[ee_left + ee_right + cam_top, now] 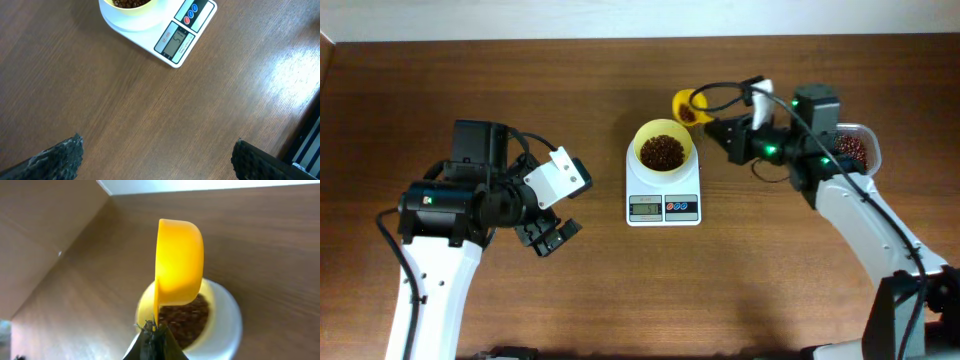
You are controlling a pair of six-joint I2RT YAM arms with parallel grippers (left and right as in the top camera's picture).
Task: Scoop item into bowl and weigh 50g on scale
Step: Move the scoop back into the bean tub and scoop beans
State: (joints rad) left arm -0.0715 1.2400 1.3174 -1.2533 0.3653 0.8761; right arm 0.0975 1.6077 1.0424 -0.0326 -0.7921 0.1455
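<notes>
Nearly done, by the look of it: the bowl (638,148) sits on the scale (636,188) at mid-worktop (570,100), w/ a heap of beans (662,153) covering its bottom. The right fingers (151,339) are clamped tight on the handle of a yellow scoop (178,262). They hold it about level, its opening facing up, just above and beside the bowl's far rim. From overhead a dark patch in the scoop shows a few beans are in it. The left fingers (60,157) are spread wide, gripping nothing, and hover over bare wood well to the left of the scale. A clear container (855,150) w/ more beans lies by the right arm.

On the scale's display (174,44) the reading seems to begin w/ a five. The second digit is unclear, so it is approx. on target if read right. Scooping & pouring look largely finished. What's left is prob. to confirm the reading, add or take out a few beans if it's off, then set the scoop down.
</notes>
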